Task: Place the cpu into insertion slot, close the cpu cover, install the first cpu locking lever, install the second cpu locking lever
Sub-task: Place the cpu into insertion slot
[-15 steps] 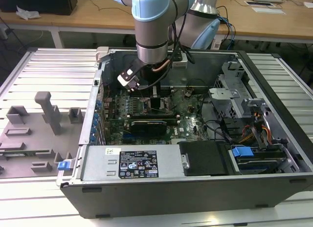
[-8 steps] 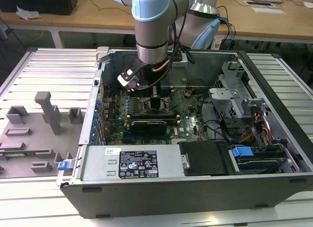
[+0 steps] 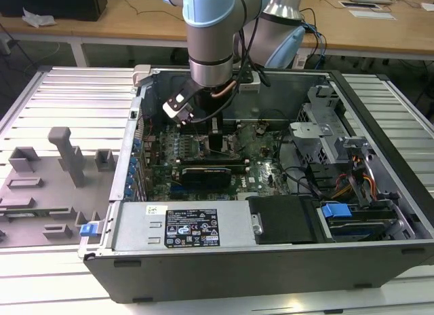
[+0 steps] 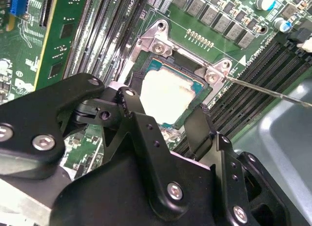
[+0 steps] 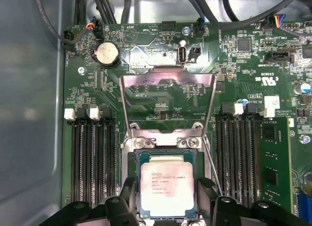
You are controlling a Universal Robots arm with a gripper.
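The cpu [image 5: 167,184], a pale silvery-beige square, lies flat in the insertion slot [image 5: 165,142] on the green motherboard; in the second wrist view the cpu [image 4: 165,92] sits between the black fingers. My gripper [image 5: 167,202] straddles it, and its fingers [image 5: 130,197] are open, clear of two opposite edges of the chip. The cpu cover [image 5: 168,82], a silver frame with an open window, stands swung up off the socket. A thin locking lever [image 4: 265,88] juts out beside the socket, unlatched. In the exterior view the arm [image 3: 210,64] reaches down into the open computer case.
Black memory slots [image 5: 92,158] flank the socket on both sides. A black expansion card [image 3: 207,174] stands across the board. Cables [image 3: 305,179] and drive bays [image 3: 339,213] are at the exterior view's right. A grey fixture plate [image 3: 47,186] lies outside the case at the exterior view's left.
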